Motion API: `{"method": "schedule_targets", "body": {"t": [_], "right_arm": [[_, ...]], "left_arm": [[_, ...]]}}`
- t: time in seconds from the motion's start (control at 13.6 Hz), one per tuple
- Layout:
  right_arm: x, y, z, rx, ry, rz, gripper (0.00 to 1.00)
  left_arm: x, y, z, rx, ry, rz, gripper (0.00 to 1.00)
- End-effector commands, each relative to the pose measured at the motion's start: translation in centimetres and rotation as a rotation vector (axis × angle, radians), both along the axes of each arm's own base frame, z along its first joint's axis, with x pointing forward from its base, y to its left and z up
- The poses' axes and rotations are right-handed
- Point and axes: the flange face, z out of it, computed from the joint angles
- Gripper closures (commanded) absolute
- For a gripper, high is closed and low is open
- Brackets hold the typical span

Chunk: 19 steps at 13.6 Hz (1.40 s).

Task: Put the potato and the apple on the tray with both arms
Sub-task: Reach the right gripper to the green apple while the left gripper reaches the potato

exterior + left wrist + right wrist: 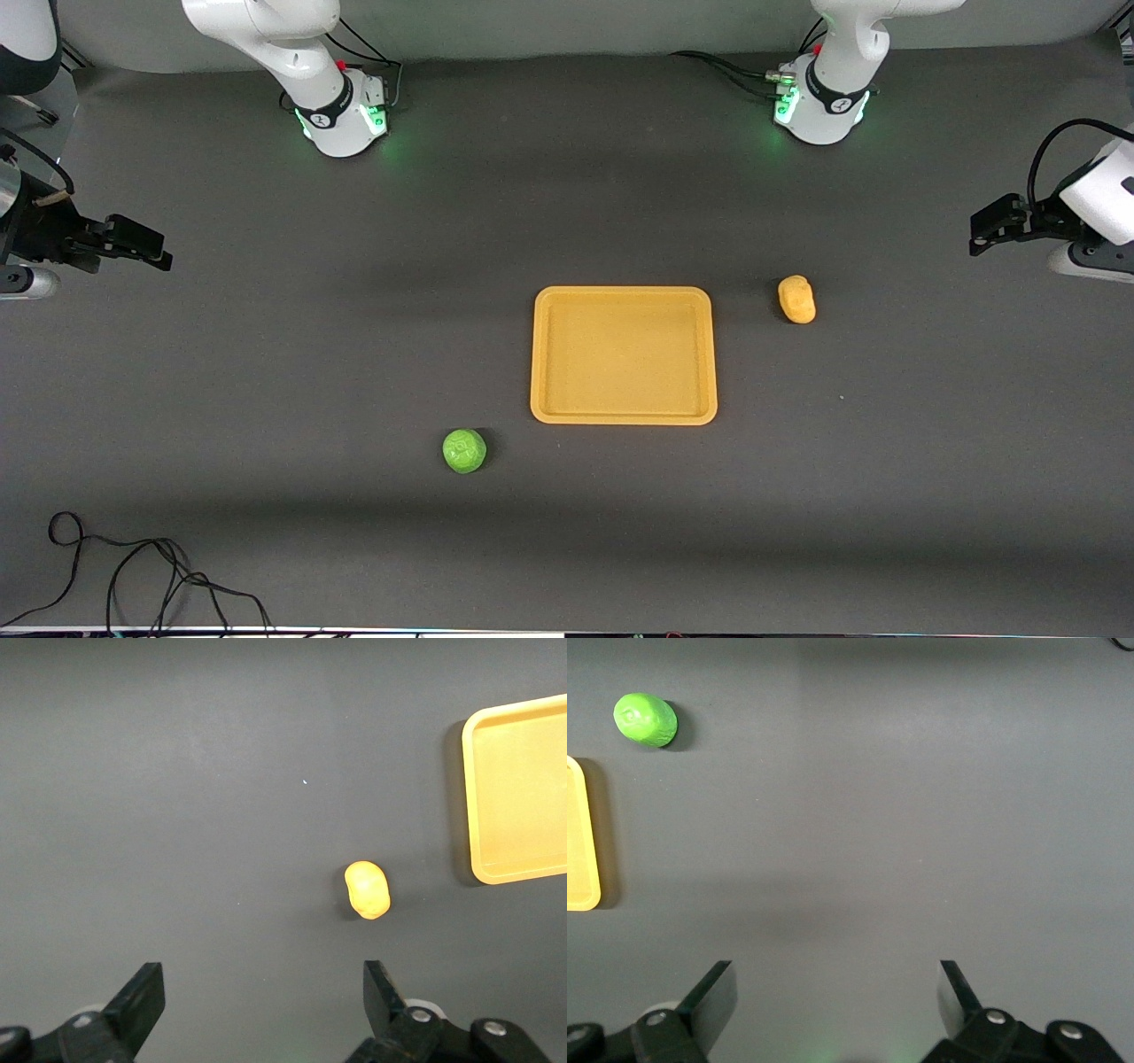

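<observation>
**Tray at centre, both fruits on the table, both grippers empty**

You see the table, a dark grey surface that carries everything else. The two white arms rise from green-lit bases along its robot edge, and both wait, each hanging out over its own end of the table. The tray, your landmark, lies flat at mid-table with nothing in it. The left gripper hangs over bare table well out from the tray toward the left arm's end, its fingers spread wide and holding nothing. The right gripper hangs over bare table well out toward the right arm's end, fingers likewise spread and empty. The potato rests on the table near the tray's corner toward the left arm's end, apart from its rim. The apple rests on the table nearer the front camera than the tray, toward the right arm's end.
</observation>
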Motion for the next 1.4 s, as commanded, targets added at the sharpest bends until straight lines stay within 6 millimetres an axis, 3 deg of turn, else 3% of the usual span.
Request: {"method": "schedule_targets", "body": {"t": [0.0, 0.22, 0.37, 0.59, 0.88, 1.03, 1.1, 1.32], "right_arm": [[-0.2, 0.1, 0.7, 0.023, -0.003, -0.011, 0.00], [-0.2, 0.1, 0.6, 0.021, -0.001, -0.010, 0.00], [-0.1, 0.1, 0.6, 0.021, -0.004, -0.008, 0.00], [0.0, 0.1, 0.5, 0.022, -0.009, 0.002, 0.00], [0.7, 0.7, -0.7, 0.022, 0.008, 0.014, 0.00], [2.7, 3.3, -1.3, 0.023, -0.023, 0.045, 0.00], [3.9, 6.1, -1.5, 0.022, -0.031, 0.088, 0.00], [8.5, 12.3, -3.6, 0.020, -0.040, 0.072, 0.00]], "left_arm": [[-0.5, 0.1, 0.3, -0.002, 0.004, -0.012, 0.00], [-0.4, 0.1, -0.3, -0.002, 0.012, -0.012, 0.00], [0.3, -0.3, -2.1, -0.017, 0.019, -0.013, 0.00], [0.6, -1.9, -7.6, -0.020, 0.012, -0.031, 0.00], [1.4, -5.4, -17.5, -0.040, 0.148, -0.071, 0.00], [2.1, -7.9, -23.8, -0.076, 0.212, -0.052, 0.01], [2.5, -8.3, -26.4, -0.082, 0.226, -0.047, 0.01], [2.1, -10.6, -32.7, -0.088, 0.312, -0.047, 0.01]]}}
